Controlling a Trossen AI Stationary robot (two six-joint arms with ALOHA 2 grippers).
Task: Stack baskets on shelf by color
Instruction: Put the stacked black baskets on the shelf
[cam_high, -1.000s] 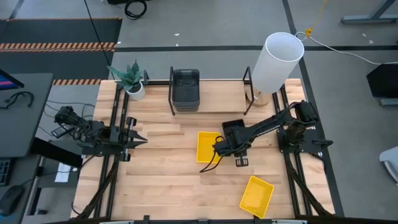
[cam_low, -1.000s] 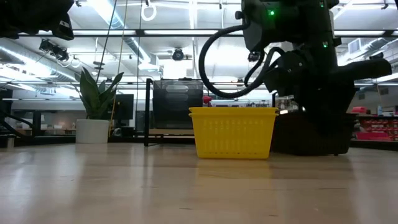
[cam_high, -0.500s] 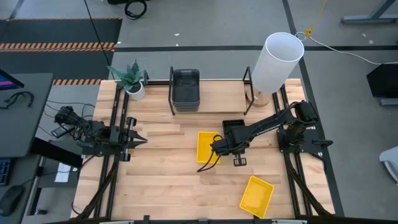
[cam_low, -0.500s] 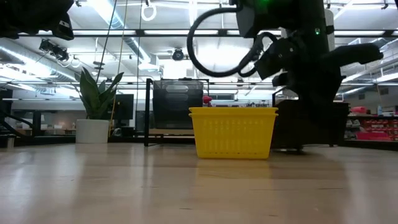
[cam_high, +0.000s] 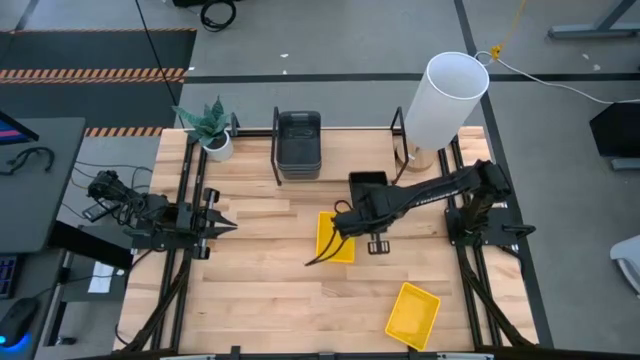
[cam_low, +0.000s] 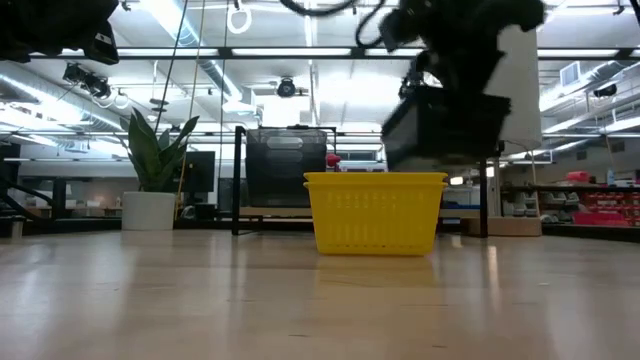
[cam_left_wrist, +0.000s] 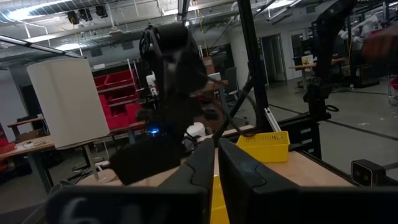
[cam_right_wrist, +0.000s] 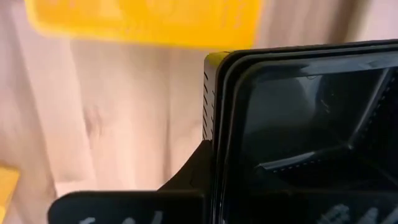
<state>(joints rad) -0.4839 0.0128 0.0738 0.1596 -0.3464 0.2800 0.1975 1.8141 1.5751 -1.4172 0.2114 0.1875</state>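
My right gripper (cam_high: 362, 204) is shut on a black perforated basket (cam_high: 367, 184), which hangs above the table in the low view (cam_low: 445, 125). One yellow basket (cam_high: 332, 238) stands on the table under the right arm. A second yellow basket (cam_high: 412, 314) lies near the table's near right corner. Dark grey baskets (cam_high: 298, 143) sit stacked on the shelf (cam_high: 345, 150) at the far edge. My left gripper (cam_high: 228, 224) waits shut at the table's left side. My right gripper holds the black basket by a wall at its rim (cam_right_wrist: 214, 134). One finger (cam_right_wrist: 193, 171) lies on the outside of that wall; the other is inside the basket. The basket is lifted clear of the table and tilted.
A tall white cylinder (cam_high: 445, 98) stands at the shelf's right end, close to the right arm. A potted plant (cam_high: 212, 130) sits at the far left corner. Black upright rods (cam_high: 276, 160) frame the shelf. Bare wood lies across the table's near left part.
My right gripper has risen and moved toward the far edge and slightly left, carrying the black basket. The basket has been lifted clear of the table, now higher than the yellow basket's rim and tilted.
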